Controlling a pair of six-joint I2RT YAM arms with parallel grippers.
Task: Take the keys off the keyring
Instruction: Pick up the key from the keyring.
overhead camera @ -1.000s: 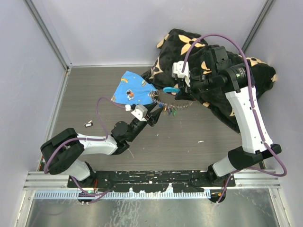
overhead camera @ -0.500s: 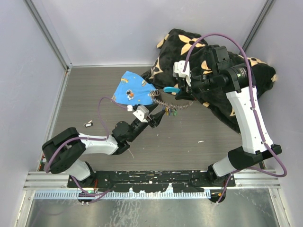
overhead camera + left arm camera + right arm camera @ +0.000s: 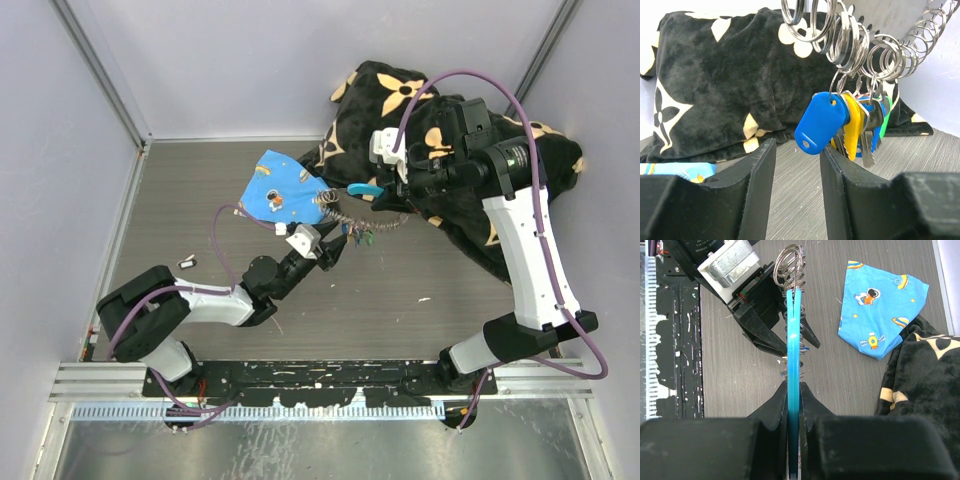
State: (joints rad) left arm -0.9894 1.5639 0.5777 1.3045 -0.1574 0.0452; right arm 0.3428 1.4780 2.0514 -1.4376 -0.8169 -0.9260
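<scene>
**A:** Room around the hands?

**B:** The left gripper (image 3: 335, 243) is hanging well above the table (image 3: 200, 210). Bare table is lying to its left and on its near side. The blue printed cloth (image 3: 280, 188) is lying just beyond it on the left. The black floral cloth (image 3: 375, 85) is crowding in behind and to the right of the right gripper (image 3: 792, 395). The walls (image 3: 60, 120) are standing well apart from both.

**A:** Keyring?

**B:** The keyring (image 3: 850, 40) is hanging in the air, running from the right gripper down past the left fingertips. It's showing as a chain of many small steel split rings plus a flat light-blue piece (image 3: 793, 340). The right gripper is clamping that piece edge-on, jaws tight on it.

**A:** Keys?

**B:** The keys (image 3: 852, 130) are dangling in one bunch just beyond the left fingers (image 3: 762, 175), clear of the table. Blue, yellow, a second blue and green heads are showing, with bare metal blades among them. They're overlapping, so I cannot tell the exact count.

**A:** Left jaws?

**B:** They're standing at a narrow gap, pinching nothing.

**A:** Other counts?

**B:** Two cloths and one small loose object (image 3: 186, 263), well left of the left gripper.
</scene>
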